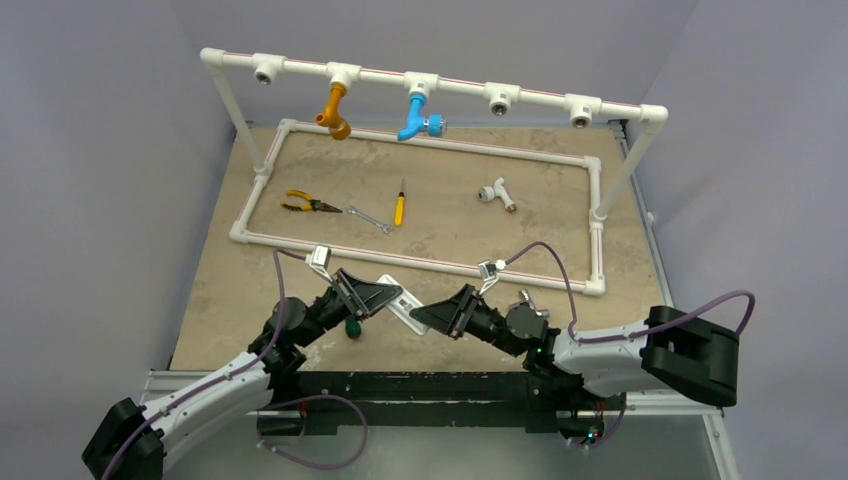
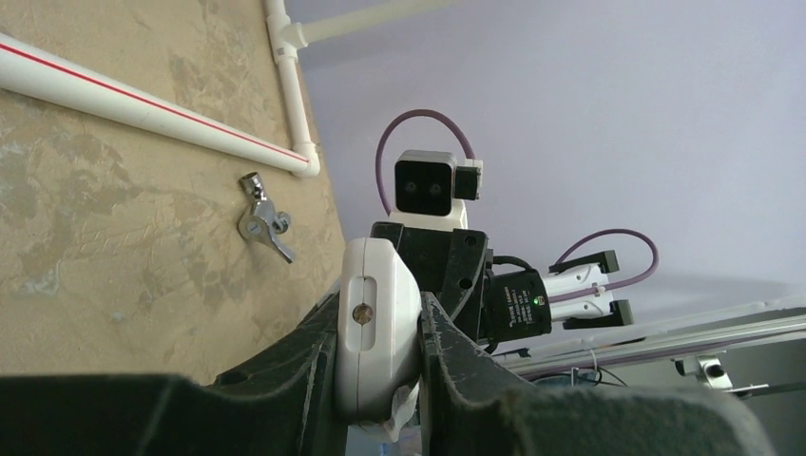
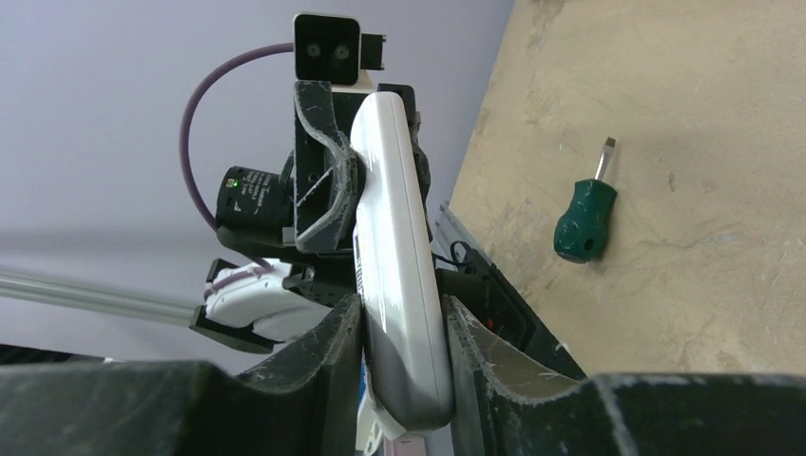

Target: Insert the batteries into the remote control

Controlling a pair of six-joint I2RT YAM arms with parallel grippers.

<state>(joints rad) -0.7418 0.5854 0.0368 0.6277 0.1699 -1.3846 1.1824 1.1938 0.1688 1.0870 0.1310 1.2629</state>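
The white remote control (image 1: 407,308) is held just above the table's near middle, clamped at both ends. My left gripper (image 1: 388,294) is shut on one end; the left wrist view shows that end (image 2: 373,285) with its small round emitter, between my two dark fingers (image 2: 456,361). My right gripper (image 1: 432,314) is shut on the other end; the right wrist view shows the remote edge-on (image 3: 394,237) between its fingers (image 3: 485,351). The battery bay faces up to the top camera. No batteries are in view.
A green-handled screwdriver (image 3: 582,223) lies under the left arm (image 1: 352,327). A silver tap fitting (image 2: 261,223) lies by the right arm. A white pipe frame (image 1: 420,262) encloses pliers (image 1: 305,204), a wrench (image 1: 370,218), a yellow-handled screwdriver (image 1: 400,205) and a pipe tee (image 1: 497,193).
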